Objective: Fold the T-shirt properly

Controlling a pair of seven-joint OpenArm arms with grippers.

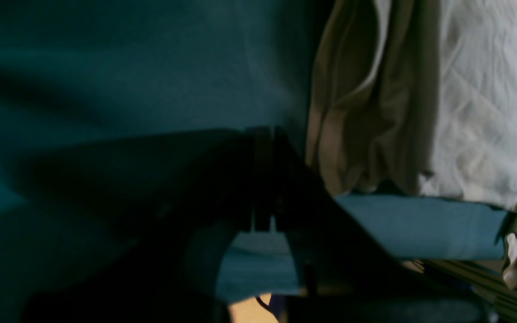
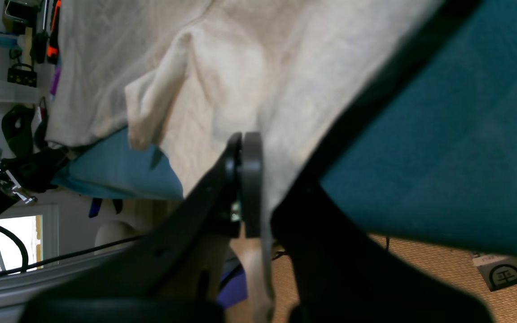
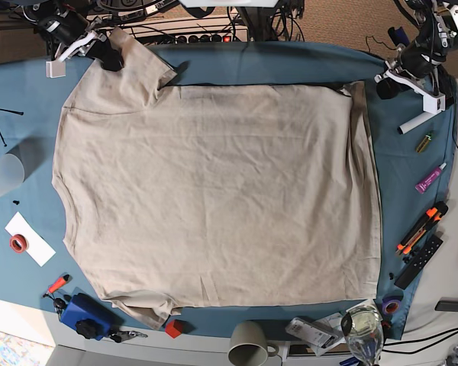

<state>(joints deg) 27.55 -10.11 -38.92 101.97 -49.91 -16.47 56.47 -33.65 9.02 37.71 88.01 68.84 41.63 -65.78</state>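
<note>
The beige T-shirt (image 3: 214,191) lies spread flat on the blue-teal table cloth (image 3: 275,57) and covers most of it. My right gripper (image 3: 111,55) is at the far left corner, shut on the T-shirt's sleeve; in the right wrist view its fingertips (image 2: 244,152) press together with beige cloth (image 2: 240,67) running through them. My left gripper (image 3: 385,82) sits at the far right, just off the T-shirt's corner. In the left wrist view the left gripper (image 1: 265,179) is dark and shut over the teal cloth (image 1: 106,67), with the T-shirt's rumpled edge (image 1: 375,112) beside it and no beige between the jaws.
A clear cup (image 3: 1,177) and a white slip with a red tape ring (image 3: 19,242) sit at the left. A blue box (image 3: 84,314), a mug (image 3: 248,352) and a glass (image 3: 361,326) line the near edge. Markers (image 3: 420,229) and a remote (image 3: 420,261) lie at the right.
</note>
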